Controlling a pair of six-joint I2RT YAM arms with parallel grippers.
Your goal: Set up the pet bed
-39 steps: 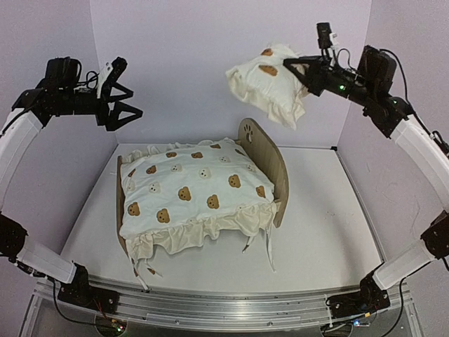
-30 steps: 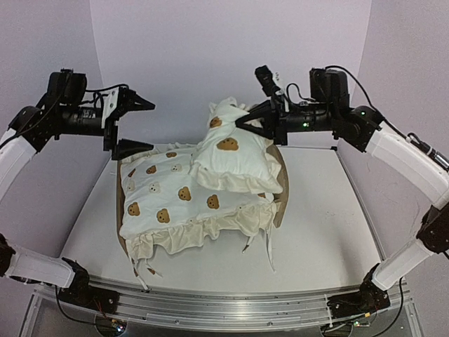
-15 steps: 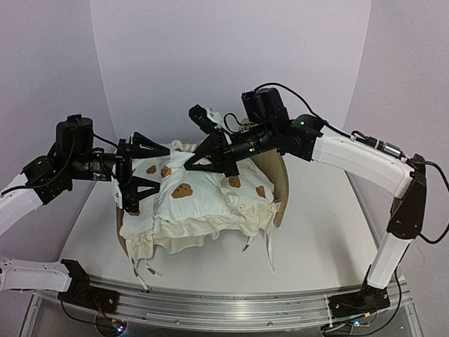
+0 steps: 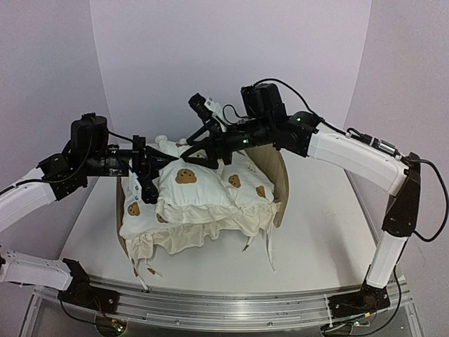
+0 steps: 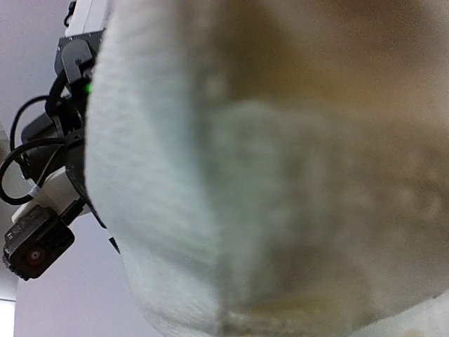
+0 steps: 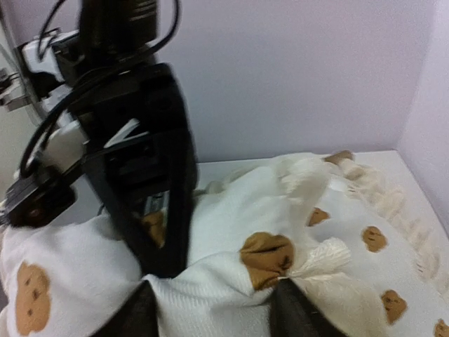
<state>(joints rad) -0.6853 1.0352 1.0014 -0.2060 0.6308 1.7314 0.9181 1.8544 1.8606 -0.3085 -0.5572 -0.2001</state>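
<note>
Lowered since before, the small cream bear-print pillow [image 4: 193, 191] sits between the grippers: left gripper [image 4: 149, 184] clamps its edge, right gripper [image 4: 193, 156] straddles it half-open. The light-wood pet bed [image 4: 278, 179] has its headboard nearer the right.

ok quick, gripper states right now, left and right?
Left gripper: closed, apparently pinching the left edge of the pillow.
Right gripper: open, fingers either side of the pillow cloth, not clamping it.
</note>
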